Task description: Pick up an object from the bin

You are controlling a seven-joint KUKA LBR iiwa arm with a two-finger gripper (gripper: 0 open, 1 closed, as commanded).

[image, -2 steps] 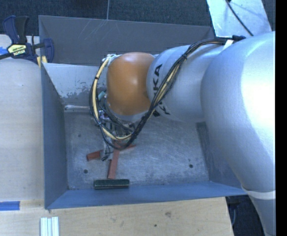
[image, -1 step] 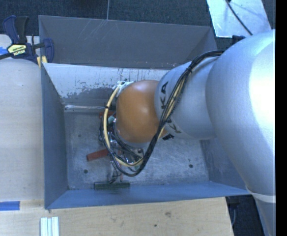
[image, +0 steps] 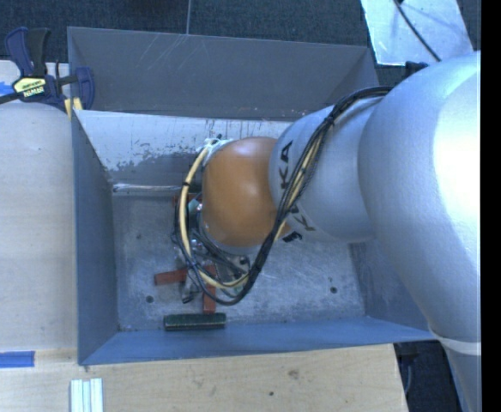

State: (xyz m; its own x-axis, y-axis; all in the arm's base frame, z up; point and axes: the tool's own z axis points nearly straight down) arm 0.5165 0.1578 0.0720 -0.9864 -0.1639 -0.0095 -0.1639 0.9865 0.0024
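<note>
Camera view: red-brown piece (image: 170, 276) lies just left of end effector (image: 204, 275).

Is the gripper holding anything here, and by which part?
Cannot tell: the gripper sits over a reddish-brown flat piece near the grey metal bin's front, hidden under the arm's orange cover.

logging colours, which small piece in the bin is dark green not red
The long bar lying along the wall at the view's bottom; the red pieces lie farther in.
</note>
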